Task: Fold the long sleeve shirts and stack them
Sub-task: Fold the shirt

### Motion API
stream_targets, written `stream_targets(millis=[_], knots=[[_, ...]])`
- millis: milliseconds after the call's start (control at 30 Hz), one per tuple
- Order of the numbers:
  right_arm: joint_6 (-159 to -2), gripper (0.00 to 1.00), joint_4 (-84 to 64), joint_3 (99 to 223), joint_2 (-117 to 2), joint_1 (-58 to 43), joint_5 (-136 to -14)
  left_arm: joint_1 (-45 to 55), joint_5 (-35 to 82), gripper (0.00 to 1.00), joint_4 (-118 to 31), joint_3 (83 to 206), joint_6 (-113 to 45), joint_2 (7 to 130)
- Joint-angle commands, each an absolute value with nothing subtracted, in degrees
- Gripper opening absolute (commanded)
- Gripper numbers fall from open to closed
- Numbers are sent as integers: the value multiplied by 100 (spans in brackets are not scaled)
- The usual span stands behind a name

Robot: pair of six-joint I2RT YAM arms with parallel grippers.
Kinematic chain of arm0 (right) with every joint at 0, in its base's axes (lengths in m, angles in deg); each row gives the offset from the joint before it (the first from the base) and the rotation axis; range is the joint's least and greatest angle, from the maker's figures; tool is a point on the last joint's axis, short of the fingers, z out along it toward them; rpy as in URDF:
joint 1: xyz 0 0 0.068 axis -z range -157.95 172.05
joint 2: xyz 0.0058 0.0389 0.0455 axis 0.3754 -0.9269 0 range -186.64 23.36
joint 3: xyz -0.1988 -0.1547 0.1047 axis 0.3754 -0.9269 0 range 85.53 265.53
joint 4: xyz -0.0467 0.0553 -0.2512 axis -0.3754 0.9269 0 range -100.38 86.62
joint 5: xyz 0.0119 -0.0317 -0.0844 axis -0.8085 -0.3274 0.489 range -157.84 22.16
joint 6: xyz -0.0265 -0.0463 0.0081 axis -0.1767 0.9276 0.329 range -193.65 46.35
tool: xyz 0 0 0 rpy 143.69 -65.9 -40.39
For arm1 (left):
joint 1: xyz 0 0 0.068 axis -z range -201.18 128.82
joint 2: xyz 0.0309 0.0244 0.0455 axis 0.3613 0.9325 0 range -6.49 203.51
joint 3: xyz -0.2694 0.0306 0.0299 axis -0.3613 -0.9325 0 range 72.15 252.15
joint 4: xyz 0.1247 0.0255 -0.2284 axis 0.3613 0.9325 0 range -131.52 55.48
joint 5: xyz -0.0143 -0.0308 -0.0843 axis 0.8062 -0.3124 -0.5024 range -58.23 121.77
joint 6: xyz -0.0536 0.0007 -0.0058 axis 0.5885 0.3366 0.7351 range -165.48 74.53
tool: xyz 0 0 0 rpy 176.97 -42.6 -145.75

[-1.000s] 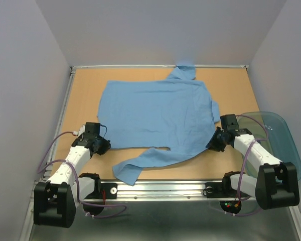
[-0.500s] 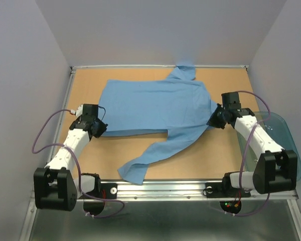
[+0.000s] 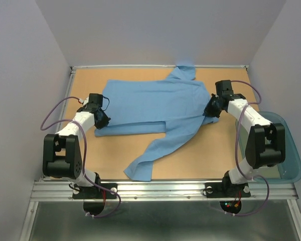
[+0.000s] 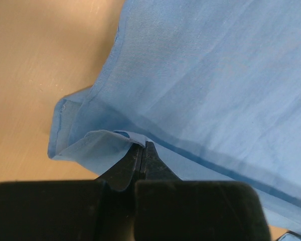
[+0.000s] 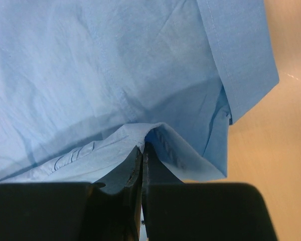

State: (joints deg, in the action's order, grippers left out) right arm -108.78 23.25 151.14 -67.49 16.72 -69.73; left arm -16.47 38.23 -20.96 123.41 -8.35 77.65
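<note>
On the worktop: one light blue shirt lies spread across the middle, collar at the right.
Left pincer: closed tight on the shirt's near-left edge.
Right pincer: closed tight on the shirt's right edge, beside the side seam.
Sleeve: one long sleeve trails loose from the body towards the near edge, unfolded.
Tub: a translucent teal tub sits off the right side, well apart from the shirt.
Progress: early, by the look of it. The near long side is gripped at both ends and seems part-way through a first fold toward the far side. The loose sleeve, the later folds and any stacking are left; no other shirt or stack shows.
Top view only: the whole outline, the stray sleeve, the tub, and both arms reaching in from either side.
Wrist views only: jaws pressed together with a thin lip of cloth pinched between them, and a doubled layer beneath each grip, which the overhead view is too distant to show.
</note>
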Motion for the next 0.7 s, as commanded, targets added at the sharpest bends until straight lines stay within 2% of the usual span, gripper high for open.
stream_targets(millis=[0,200,267,400,500,533,567,600,633,667], knots=[[-10819,4,1959,15154,-6857,1677,-6697,-1722,4047,0,-2297,12471,-1119,7814],[-10871,7,1792,15198,-7164,1686,-6547,-1722,3933,4,-2859,12400,-1347,7972],[-10880,15,1766,15224,-7226,1677,-6486,-1722,3863,11,-3026,12400,-1471,8025],[-10924,22,1687,15268,-7332,1677,-6345,-1714,3810,16,-3176,12496,-1629,8113],[-10959,23,1669,15382,-7437,1677,-6248,-1722,3792,27,-3246,12602,-1673,8210],[-10959,24,1660,15417,-7455,1677,-6213,-1722,3766,34,-3247,12646,-1708,8236],[-10959,29,1660,15461,-7481,1677,-6169,-1714,3714,39,-3247,12699,-1726,8245],[-10959,35,1669,15496,-7490,1677,-6134,-1714,3687,51,-3238,12725,-1752,8228],[-10942,38,1669,15523,-7473,1677,-6116,-1714,3635,56,-3212,12743,-1753,8202],[-10872,47,1669,15567,-7420,1686,-6116,-1705,3530,62,-3185,12787,-1805,8166]])
